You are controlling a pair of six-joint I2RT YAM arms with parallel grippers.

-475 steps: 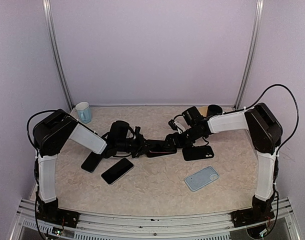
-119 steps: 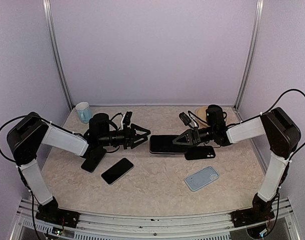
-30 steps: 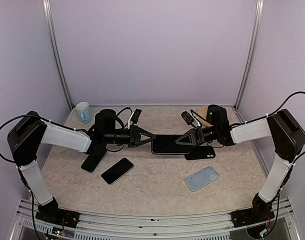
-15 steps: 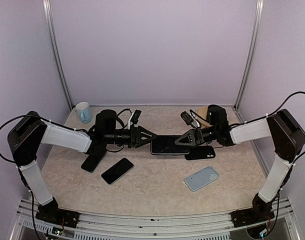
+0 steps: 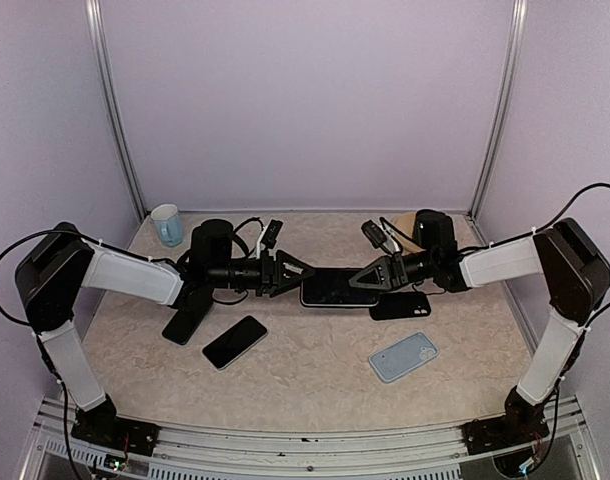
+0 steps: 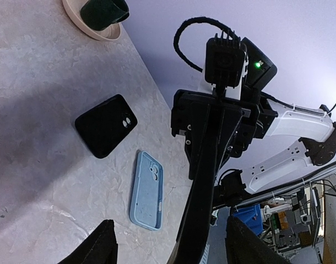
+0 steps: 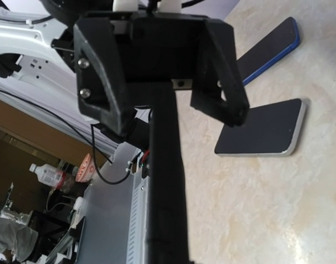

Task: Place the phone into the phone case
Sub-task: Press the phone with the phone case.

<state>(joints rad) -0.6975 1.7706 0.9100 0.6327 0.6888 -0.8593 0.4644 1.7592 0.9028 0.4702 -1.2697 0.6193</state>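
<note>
Mug (image 5: 166,224) far left; dish (image 6: 99,33), seemingly, behind right claw (image 5: 357,281) gripping phone (image 5: 330,289).

No legible text, brand, number or sign in any view. Backs of the light blue soft phone case (image 6: 147,190) and the black phone case (image 6: 106,125) plain, without print. Label on the small clear plastic bottle (image 7: 42,175) beyond the table too blurred to read.
</note>
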